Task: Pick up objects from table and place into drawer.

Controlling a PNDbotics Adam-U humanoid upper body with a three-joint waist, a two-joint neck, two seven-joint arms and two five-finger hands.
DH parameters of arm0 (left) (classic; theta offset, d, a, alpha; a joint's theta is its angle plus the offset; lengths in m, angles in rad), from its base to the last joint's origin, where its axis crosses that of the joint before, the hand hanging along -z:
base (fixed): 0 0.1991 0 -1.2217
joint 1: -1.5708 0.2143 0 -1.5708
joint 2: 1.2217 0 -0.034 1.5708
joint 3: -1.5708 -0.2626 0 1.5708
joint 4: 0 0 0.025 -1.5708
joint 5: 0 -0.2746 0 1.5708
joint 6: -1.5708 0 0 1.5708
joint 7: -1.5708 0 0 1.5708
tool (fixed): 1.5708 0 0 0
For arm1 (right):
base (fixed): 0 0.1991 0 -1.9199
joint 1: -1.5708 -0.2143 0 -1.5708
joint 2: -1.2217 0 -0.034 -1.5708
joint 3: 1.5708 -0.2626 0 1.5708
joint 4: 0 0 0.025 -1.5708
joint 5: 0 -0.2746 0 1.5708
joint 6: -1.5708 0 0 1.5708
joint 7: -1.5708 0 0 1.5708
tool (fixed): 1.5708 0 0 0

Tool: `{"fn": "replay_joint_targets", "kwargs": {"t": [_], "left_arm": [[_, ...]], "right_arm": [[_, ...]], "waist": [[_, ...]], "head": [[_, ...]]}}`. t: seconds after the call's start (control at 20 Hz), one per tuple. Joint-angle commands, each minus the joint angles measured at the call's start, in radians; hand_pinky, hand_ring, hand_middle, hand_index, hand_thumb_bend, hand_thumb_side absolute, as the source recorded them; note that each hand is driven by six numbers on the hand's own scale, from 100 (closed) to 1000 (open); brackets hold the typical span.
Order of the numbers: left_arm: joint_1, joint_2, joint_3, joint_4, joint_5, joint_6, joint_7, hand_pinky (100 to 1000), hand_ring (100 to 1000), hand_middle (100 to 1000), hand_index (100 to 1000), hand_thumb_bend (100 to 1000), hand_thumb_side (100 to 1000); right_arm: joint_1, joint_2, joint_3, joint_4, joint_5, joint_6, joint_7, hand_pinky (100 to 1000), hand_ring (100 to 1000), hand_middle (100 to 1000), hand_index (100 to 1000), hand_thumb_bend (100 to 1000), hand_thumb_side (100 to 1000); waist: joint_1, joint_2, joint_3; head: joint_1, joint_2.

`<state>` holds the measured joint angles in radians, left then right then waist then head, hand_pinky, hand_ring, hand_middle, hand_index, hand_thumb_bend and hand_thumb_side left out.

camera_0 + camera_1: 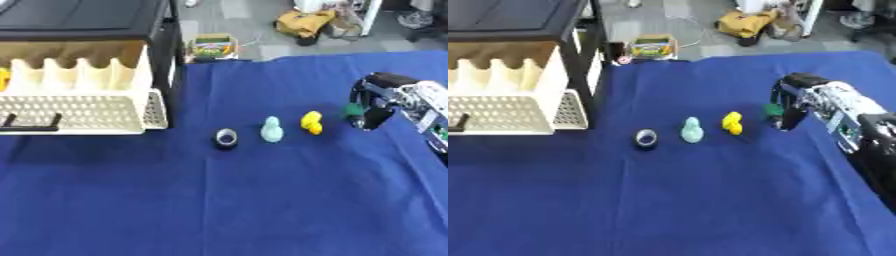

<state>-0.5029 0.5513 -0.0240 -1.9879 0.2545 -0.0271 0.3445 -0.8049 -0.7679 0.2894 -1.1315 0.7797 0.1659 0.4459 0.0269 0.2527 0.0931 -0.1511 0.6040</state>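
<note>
Three small things lie in a row on the blue cloth: a black ring, a pale green duck-shaped figure and a yellow duck. My right hand comes in from the right, just right of the yellow duck. Its fingers are curled, with a small green thing held at their tips. At the left, the cream drawer stands pulled out of the black cabinet. A yellow thing shows inside the drawer at the view's edge. My left hand is out of sight.
The drawer has a perforated front, a black handle and upright dividers. Beyond the table's far edge the floor holds a colourful box and a yellow bag. Bare blue cloth fills the near half.
</note>
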Motion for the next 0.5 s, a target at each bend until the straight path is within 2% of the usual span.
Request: {"fn": "replay_joint_targets", "kwargs": {"t": [0.05,0.3,0.5], "left_arm": [[-0.012,0.015,0.015,-0.012,0.004,0.000,0.001,155,100,104,730,159,1000],[-0.013,0.016,0.015,-0.012,0.006,0.002,0.000,150,100,104,729,163,1000],[-0.012,0.023,0.015,-0.012,0.011,0.005,0.001,148,100,104,729,164,1000]], "right_arm": [[-0.027,-0.044,-0.015,-0.052,-0.025,0.023,-0.004,436,592,443,510,100,115],[-0.038,-0.056,-0.011,-0.088,-0.046,0.038,-0.004,421,581,425,495,100,113],[-0.078,-0.076,0.006,-0.171,-0.091,0.048,0.010,413,576,418,490,100,119]], "waist": [[-0.004,-0.023,-0.001],[-0.012,-0.030,-0.002],[-0.024,-0.041,-0.011]], "head": [[0.005,-0.012],[0.010,-0.008],[0.026,-0.003]]}}
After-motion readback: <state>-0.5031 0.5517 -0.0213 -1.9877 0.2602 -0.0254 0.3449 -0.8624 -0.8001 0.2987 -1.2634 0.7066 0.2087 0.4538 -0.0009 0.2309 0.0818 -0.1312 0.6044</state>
